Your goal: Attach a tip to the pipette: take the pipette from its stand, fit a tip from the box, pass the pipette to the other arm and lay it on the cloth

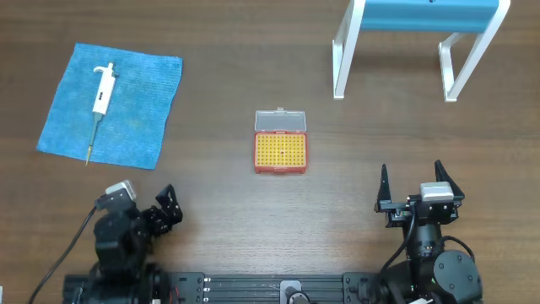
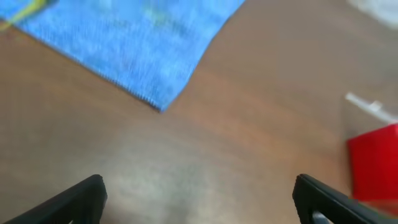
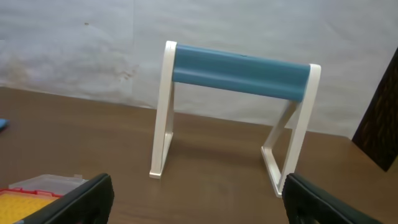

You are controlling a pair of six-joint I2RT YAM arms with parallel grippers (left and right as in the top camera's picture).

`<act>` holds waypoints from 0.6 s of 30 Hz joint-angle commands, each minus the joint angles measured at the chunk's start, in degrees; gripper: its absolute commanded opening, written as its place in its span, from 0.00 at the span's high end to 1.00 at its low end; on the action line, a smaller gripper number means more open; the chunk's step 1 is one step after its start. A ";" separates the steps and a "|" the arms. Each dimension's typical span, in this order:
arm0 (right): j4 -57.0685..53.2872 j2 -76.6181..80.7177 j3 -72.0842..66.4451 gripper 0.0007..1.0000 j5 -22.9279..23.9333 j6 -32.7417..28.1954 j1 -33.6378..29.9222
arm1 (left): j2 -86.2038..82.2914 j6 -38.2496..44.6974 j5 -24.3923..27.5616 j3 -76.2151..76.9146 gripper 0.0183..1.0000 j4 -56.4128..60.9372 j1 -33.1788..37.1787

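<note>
Left gripper (image 1: 169,209): low over the worktop (image 1: 253,236), close in front of its arm's base at the near left. Its fingers are spread wide with nothing between them. In the left wrist view the left gripper (image 2: 199,183) has bare wood beneath it. A corner of the blue cloth (image 2: 143,43) lies a little beyond, and the red side of the tip box (image 2: 373,162) shows at one edge.

Right gripper (image 1: 411,173): above its own base at the near right, fingers likewise wide apart and empty. The right wrist view has the right gripper (image 3: 198,186) facing the stand (image 3: 239,71), with the tip box (image 3: 31,199) off to one side.

Pipette (image 1: 101,93): lying flat on the cloth (image 1: 139,101) at the far left of the worktop, white body toward the far side. Its slim lower end, yellowish at the tip, points toward the arms and reaches the cloth's near edge. It is well apart from both grippers.

Tip box (image 1: 281,152): near the centre of the worktop, red-walled, lid folded back on the far side. It shows a full-looking yellow grid; single tips are too small to count.

Stand (image 1: 422,17): far right, white legs under a blue bar, with nothing hanging on it.
</note>
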 commanded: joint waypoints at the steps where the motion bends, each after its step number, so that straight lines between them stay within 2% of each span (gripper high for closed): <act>1: -0.76 -0.50 -0.52 0.13 -0.37 1.38 0.17 | -0.87 -0.42 -1.05 -1.53 0.03 0.13 -0.24; 3: -1.90 -0.52 -0.52 0.13 -0.37 1.62 0.17 | -0.87 -0.42 -1.05 -1.53 0.03 0.11 -0.24; 8: -3.72 -0.52 -0.52 0.13 -0.37 6.56 0.17 | -0.87 -0.42 -1.05 -1.53 0.03 0.11 -0.24; 14: -4.37 -0.50 -0.52 0.13 -0.35 6.54 0.17 | -0.87 -0.42 -1.05 -1.55 0.03 0.55 -0.24; 17: -4.37 -0.50 -0.52 0.13 -0.37 6.56 0.17 | -0.87 -0.42 -1.05 -1.55 0.03 6.49 -0.24; 18: -4.37 -0.52 -0.52 0.13 -0.35 6.56 0.17 | -0.87 -0.42 -1.05 -1.55 0.03 13.60 -0.24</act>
